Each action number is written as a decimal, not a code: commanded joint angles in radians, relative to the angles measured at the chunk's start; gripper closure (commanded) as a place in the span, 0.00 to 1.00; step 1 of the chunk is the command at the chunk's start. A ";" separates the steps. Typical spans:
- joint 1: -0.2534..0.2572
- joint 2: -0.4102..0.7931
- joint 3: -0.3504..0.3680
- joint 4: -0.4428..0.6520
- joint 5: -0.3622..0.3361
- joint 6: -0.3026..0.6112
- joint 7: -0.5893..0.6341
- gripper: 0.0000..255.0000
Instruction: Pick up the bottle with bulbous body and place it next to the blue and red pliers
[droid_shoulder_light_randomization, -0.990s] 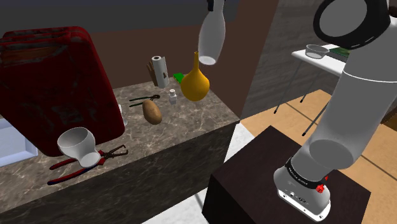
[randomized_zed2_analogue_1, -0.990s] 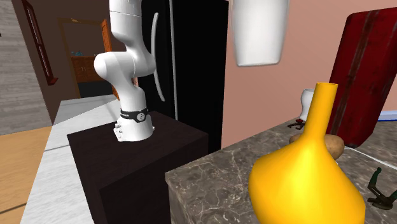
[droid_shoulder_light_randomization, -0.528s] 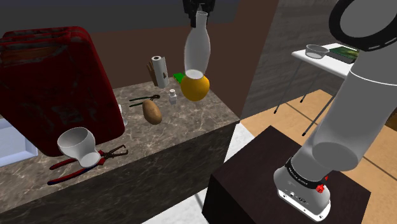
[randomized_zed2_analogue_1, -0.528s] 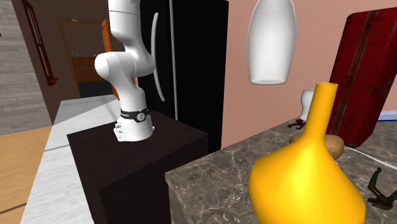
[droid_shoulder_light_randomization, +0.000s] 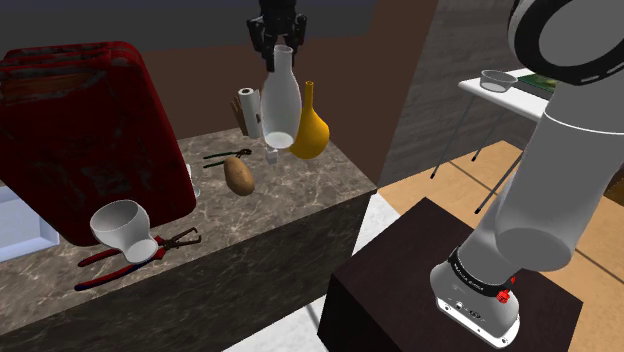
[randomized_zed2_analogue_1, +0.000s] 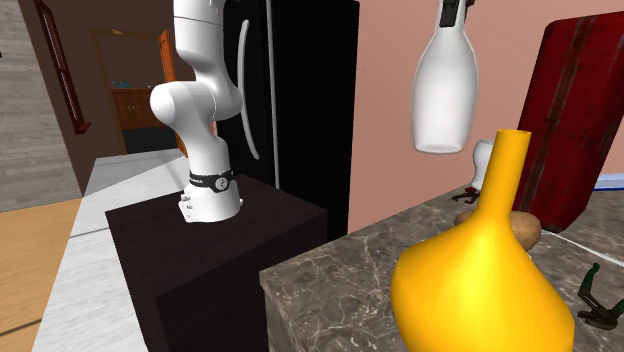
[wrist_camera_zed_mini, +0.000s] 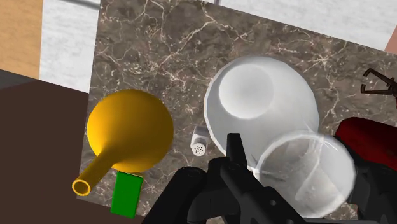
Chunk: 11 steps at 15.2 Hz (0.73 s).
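Right, my gripper (droid_shoulder_light_randomization: 277, 40) is clamping the white bottle (droid_shoulder_light_randomization: 279, 100) aloft by its neck; I'm judging placement beside the blue and red pliers (droid_shoulder_light_randomization: 175, 240) is remaining.

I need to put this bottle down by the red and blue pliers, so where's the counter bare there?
The counter is bare between the red and blue pliers and the potato, toward its front edge. The white cup and red slab crowd the pliers from behind; the far end holds the yellow vase, shaker and black pliers.
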 joint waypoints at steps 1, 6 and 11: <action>0.022 0.018 0.014 -0.013 -0.004 0.031 0.037 1.00; 0.084 0.086 0.047 -0.008 -0.021 0.092 0.130 1.00; 0.151 0.181 0.073 0.041 -0.045 0.136 0.218 1.00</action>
